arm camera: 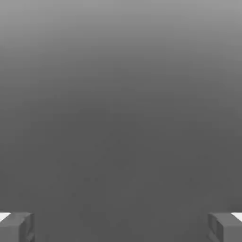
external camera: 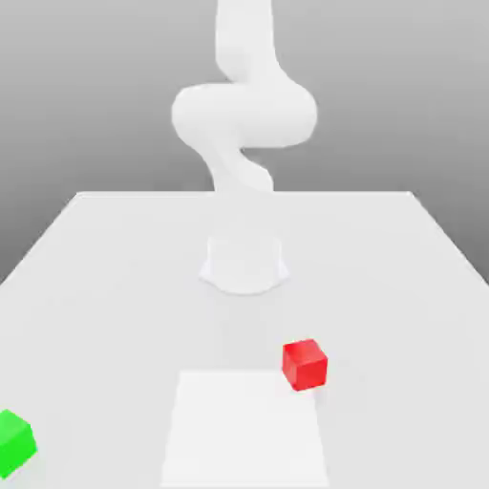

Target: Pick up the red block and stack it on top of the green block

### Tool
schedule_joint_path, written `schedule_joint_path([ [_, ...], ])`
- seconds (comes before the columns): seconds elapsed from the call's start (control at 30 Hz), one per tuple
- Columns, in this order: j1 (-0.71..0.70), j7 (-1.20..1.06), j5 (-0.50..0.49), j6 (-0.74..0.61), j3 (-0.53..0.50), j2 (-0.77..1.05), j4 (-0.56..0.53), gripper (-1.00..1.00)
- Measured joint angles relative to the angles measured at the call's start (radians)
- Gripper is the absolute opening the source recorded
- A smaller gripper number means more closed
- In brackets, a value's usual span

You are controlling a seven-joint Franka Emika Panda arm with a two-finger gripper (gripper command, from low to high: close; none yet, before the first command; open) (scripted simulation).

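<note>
The red block (external camera: 305,364) sits on the white table (external camera: 401,287), a little toward the exterior view's right of centre and in front of the arm's base (external camera: 244,263). Far off at the exterior view's left, close to the near edge, rests the green block (external camera: 14,442), partly cut by the frame. In the hand view my gripper (arm camera: 121,228) is open: its two grey fingertips (arm camera: 16,227) stand wide apart with nothing between them, facing a plain grey background. Neither block lies between the fingers.
The white arm (external camera: 244,110) rises from its base and bends upward out of the frame. A paler square patch (external camera: 244,430) marks the table's near middle, just beside the red block.
</note>
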Motion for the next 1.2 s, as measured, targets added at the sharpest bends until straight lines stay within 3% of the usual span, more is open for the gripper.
schedule_joint_path([
  [0.43,0.095,-0.048,0.007,0.308,0.080,0.381,-0.425,0.00],
  [0.57,0.137,-0.081,0.032,0.455,0.093,0.576,-0.547,0.00],
  [0.73,0.142,-0.041,-0.027,0.600,0.088,0.761,-0.555,0.00],
  [0.93,0.195,0.008,-0.101,0.729,0.013,0.910,-0.541,0.00],
  [0.97,0.197,0.012,-0.108,0.739,0.009,0.922,-0.540,-1.00],
  [1.2,0.197,0.017,-0.112,0.737,0.009,0.920,-0.540,-1.00],
])
